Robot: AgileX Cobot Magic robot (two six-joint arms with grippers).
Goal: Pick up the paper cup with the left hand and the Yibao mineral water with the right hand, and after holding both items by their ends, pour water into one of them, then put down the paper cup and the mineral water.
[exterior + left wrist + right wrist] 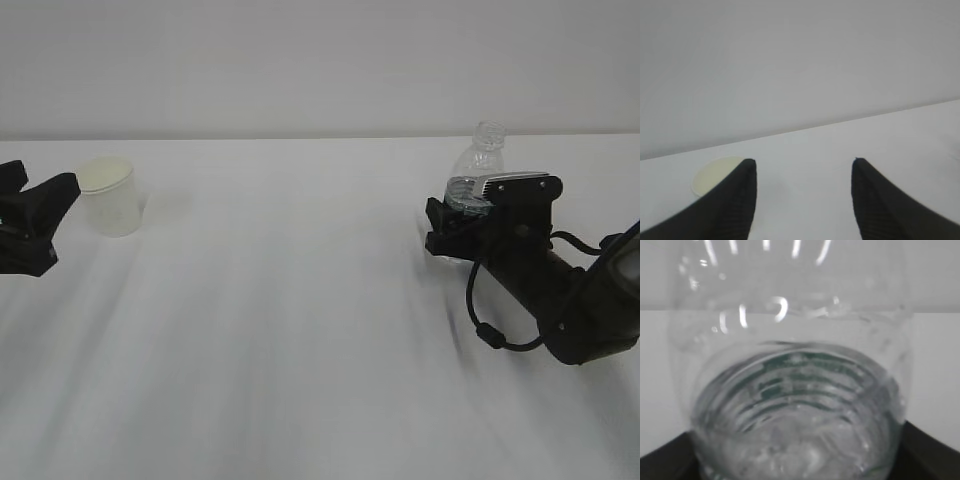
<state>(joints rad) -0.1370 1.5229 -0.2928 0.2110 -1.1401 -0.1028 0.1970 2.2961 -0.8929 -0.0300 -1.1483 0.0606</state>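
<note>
The paper cup point(110, 195) stands upright on the white table at the far left, white with a pale cream inside. My left gripper point(45, 225) is just left of it, open and empty. In the left wrist view the cup point(715, 176) shows partly behind the left finger, and the gap between the fingertips point(801, 162) holds only table. The Yibao mineral water point(480, 160) stands upright at the right, clear and uncapped. My right gripper point(462, 222) is around its lower part. In the right wrist view the bottle point(795, 390) fills the frame and hides all but the edges of the fingers.
The white table point(300, 330) stretches between the two arms, with a plain grey wall behind. The right arm's black body and cable point(560, 290) lie low over the table at the right edge.
</note>
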